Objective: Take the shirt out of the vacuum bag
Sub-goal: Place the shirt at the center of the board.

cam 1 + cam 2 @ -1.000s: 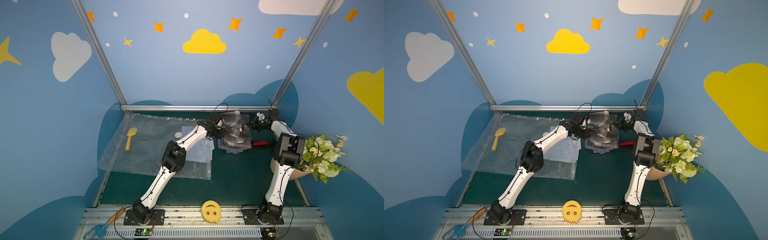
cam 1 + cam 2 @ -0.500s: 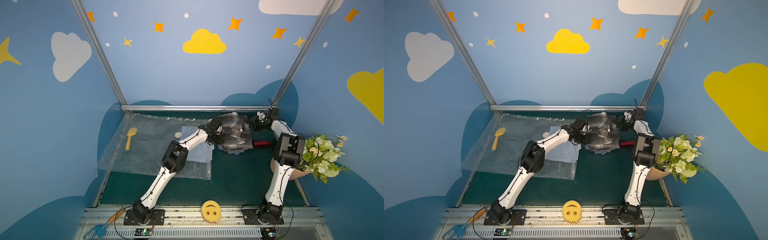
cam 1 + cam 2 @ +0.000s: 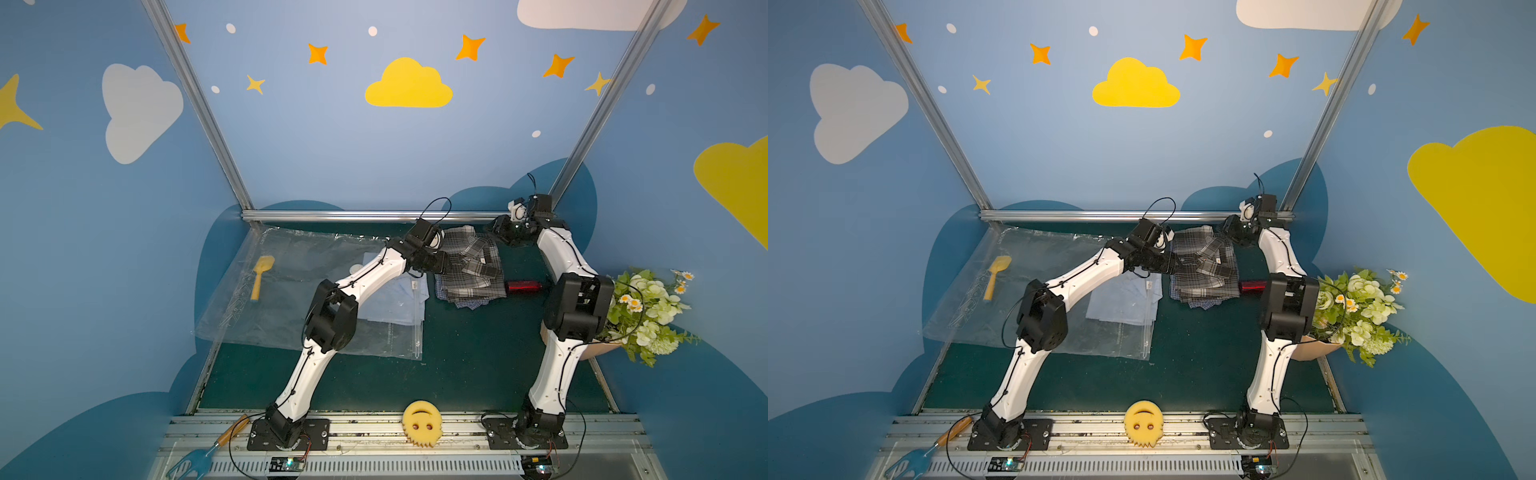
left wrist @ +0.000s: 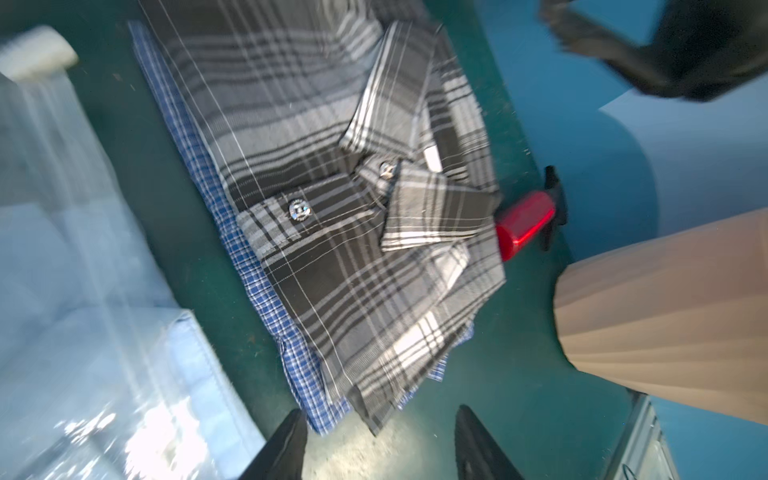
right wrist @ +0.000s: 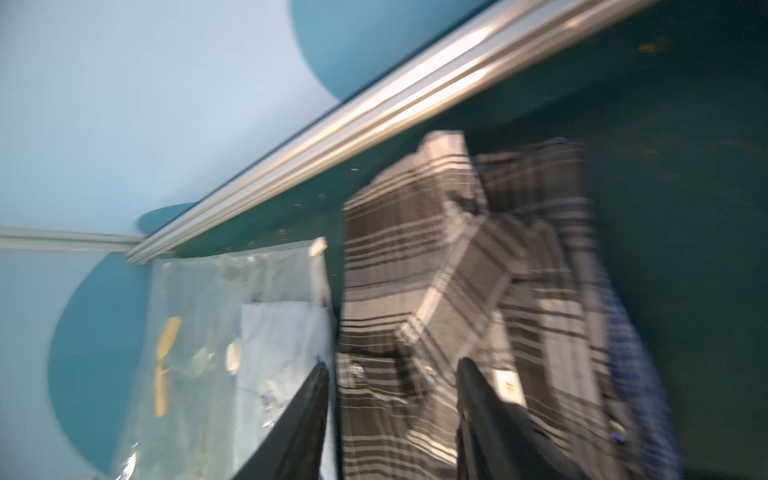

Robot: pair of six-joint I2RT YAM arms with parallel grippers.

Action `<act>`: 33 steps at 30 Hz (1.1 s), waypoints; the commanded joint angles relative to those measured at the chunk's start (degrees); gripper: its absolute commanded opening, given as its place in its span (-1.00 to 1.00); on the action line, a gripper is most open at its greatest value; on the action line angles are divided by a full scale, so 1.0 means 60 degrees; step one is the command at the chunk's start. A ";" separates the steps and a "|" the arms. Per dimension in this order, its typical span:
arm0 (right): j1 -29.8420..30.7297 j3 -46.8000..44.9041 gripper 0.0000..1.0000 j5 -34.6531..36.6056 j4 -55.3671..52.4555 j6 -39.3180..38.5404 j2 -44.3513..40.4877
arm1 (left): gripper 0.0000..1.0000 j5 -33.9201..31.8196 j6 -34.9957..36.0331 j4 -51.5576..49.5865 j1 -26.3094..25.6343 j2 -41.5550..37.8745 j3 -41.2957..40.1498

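Green matting (image 3: 478, 365) covered the table and carried the bag, the shirts and the red cylinder. The vacuum bag (image 3: 249, 320) (image 3: 976, 316), clear and crinkled, lay flat on the robot's left half of the mat with its zip edge toward the centre. A pale blue shirt (image 3: 399, 303) lay folded inside it against that edge. The grey plaid shirt (image 3: 473, 266) (image 4: 332, 187) lay wholly outside the bag, just beside the zip edge near the back rail, on top of a blue checked garment (image 4: 249, 266). The left gripper (image 4: 379, 415) hung at the plaid shirt's bag-side edge, its fingers spread and empty. The right gripper (image 5: 392, 365) stood at the shirt's far corner with its fingers likewise parted and nothing clamped between them; they were clear above the cloth. A red cylinder (image 3: 523, 286) lay against the shirts' right side. A yellow scoop (image 3: 259, 276) showed through the plastic at the bag's closed end. The round white valve (image 5: 233, 357) sat near the blue shirt. The white slider clip (image 5: 318, 247) sat at the far end of the zip.
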 commanded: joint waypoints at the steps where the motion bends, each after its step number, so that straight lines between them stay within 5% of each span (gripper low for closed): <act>1: -0.0213 -0.0590 -0.12 -0.0997 0.1241 0.0630 0.0454 | 0.15 -0.0338 0.0173 0.0265 0.0140 -0.0604 -0.0743; 11: -0.0441 -0.0306 -0.21 -0.0944 0.1876 0.1086 0.1826 | 0.18 -0.0881 -0.0182 0.0917 0.0436 -0.2359 -0.3697; 22: -0.0170 0.0447 -0.22 0.0817 0.0124 0.0226 0.2083 | 0.26 -0.1030 -0.0598 0.1645 0.0485 -0.3109 -0.5434; 29: 0.0250 0.0405 -0.23 0.1273 -0.0690 -0.0352 0.0233 | 0.51 -0.0790 -0.0288 0.1424 0.0401 -0.2898 -0.5362; 33: 0.0398 -0.0869 -0.21 0.1111 -0.0308 -0.0183 -0.1051 | 0.55 -0.1696 0.0076 0.1267 0.0038 -0.2637 -0.5261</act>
